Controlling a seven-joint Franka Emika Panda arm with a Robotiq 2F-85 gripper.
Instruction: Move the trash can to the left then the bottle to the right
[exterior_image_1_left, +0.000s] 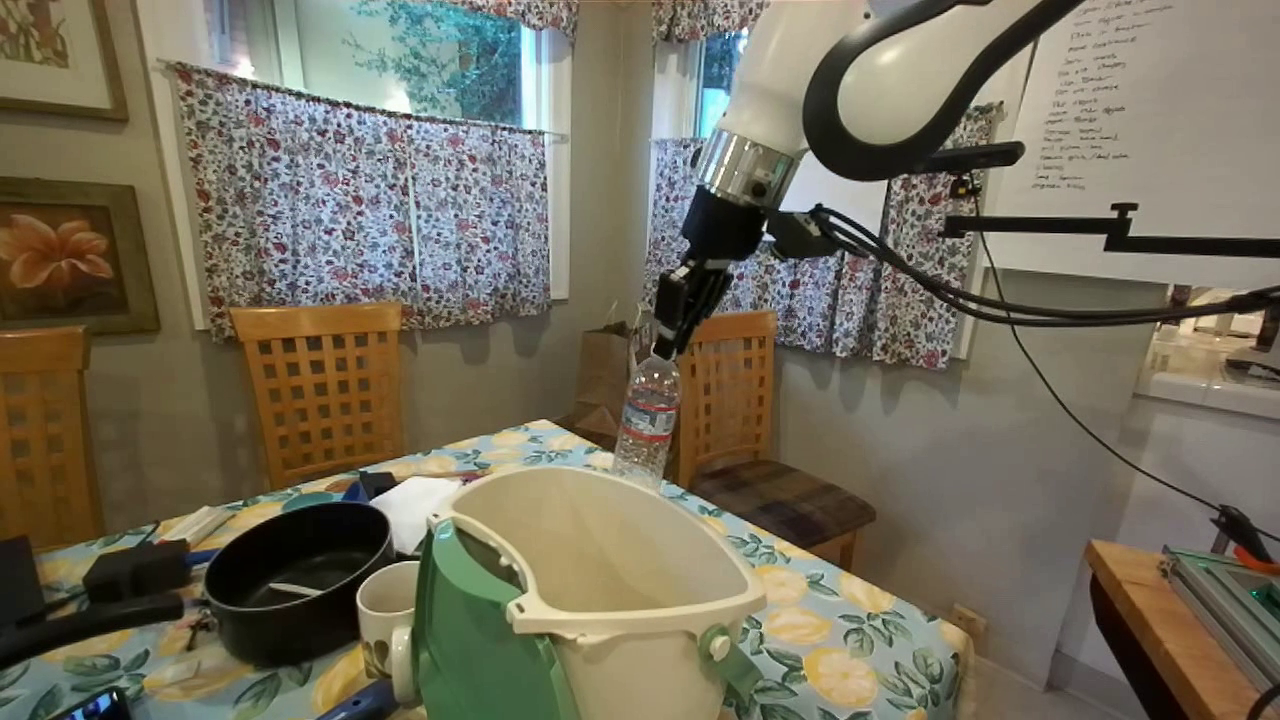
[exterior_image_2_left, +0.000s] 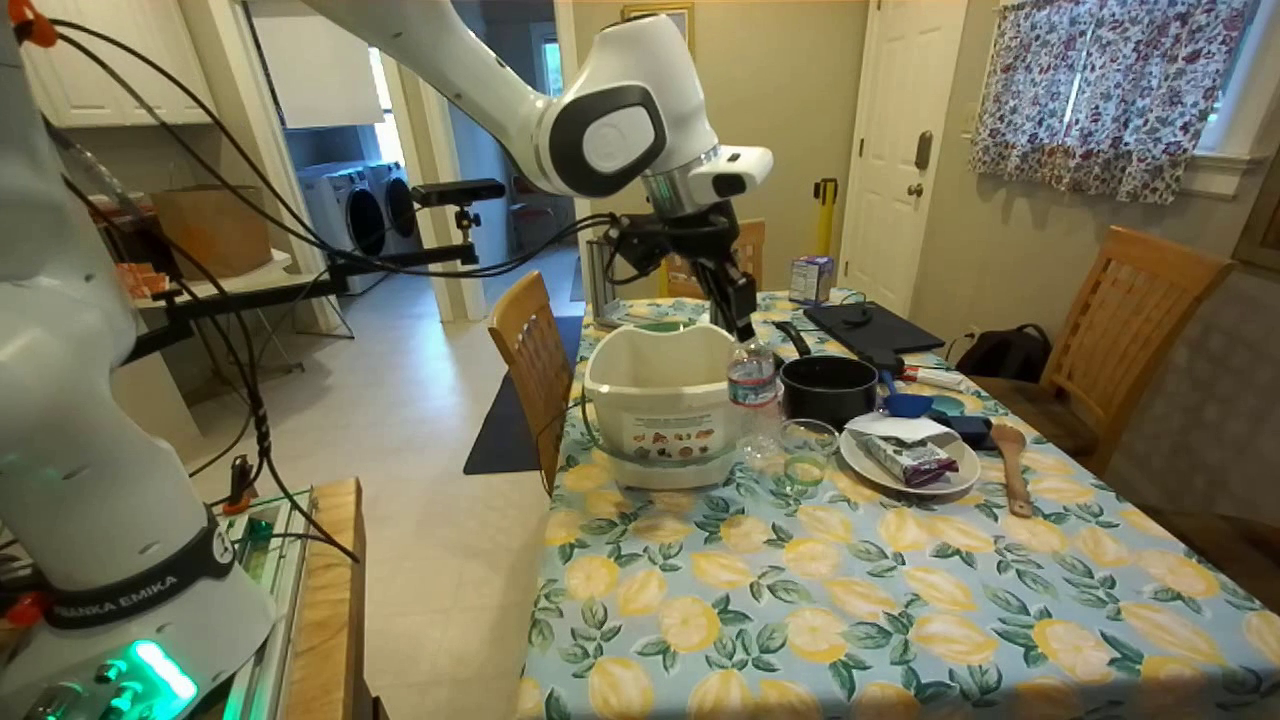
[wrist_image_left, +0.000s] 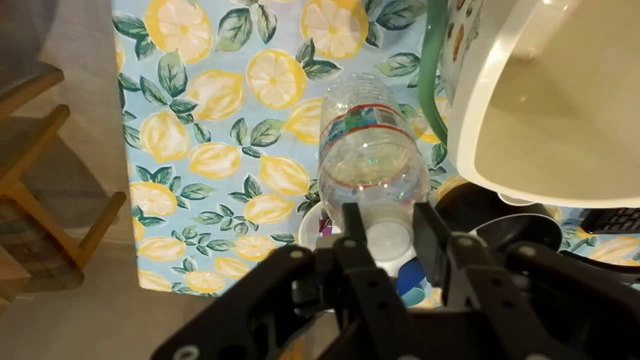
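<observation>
The trash can, a large cream-white bin (exterior_image_1_left: 640, 675) with a green panel, stands on the table; it shows in an exterior view (exterior_image_2_left: 620, 415) and at the right of the wrist view (wrist_image_left: 472, 125). The clear bottle (exterior_image_1_left: 648, 420) with a red-edged label is beside the bin, slightly tilted; it also shows in an exterior view (exterior_image_2_left: 752, 385) and the wrist view (wrist_image_left: 370, 150). My gripper (exterior_image_1_left: 666, 346), also in an exterior view (exterior_image_2_left: 743, 330), points down; its fingers (wrist_image_left: 386, 207) are shut on the bottle's pale cap. I cannot tell whether the bottle's base touches the table.
A clear cup (exterior_image_2_left: 808, 455) stands close to the bottle. A black pan (exterior_image_2_left: 828, 390), a white plate with a packet (exterior_image_2_left: 955, 478), a wooden spoon (exterior_image_2_left: 1013, 470) and a white mug (exterior_image_1_left: 385, 610) are on the lemon tablecloth (exterior_image_2_left: 830, 620). Wooden chairs (exterior_image_1_left: 330, 390) surround the table.
</observation>
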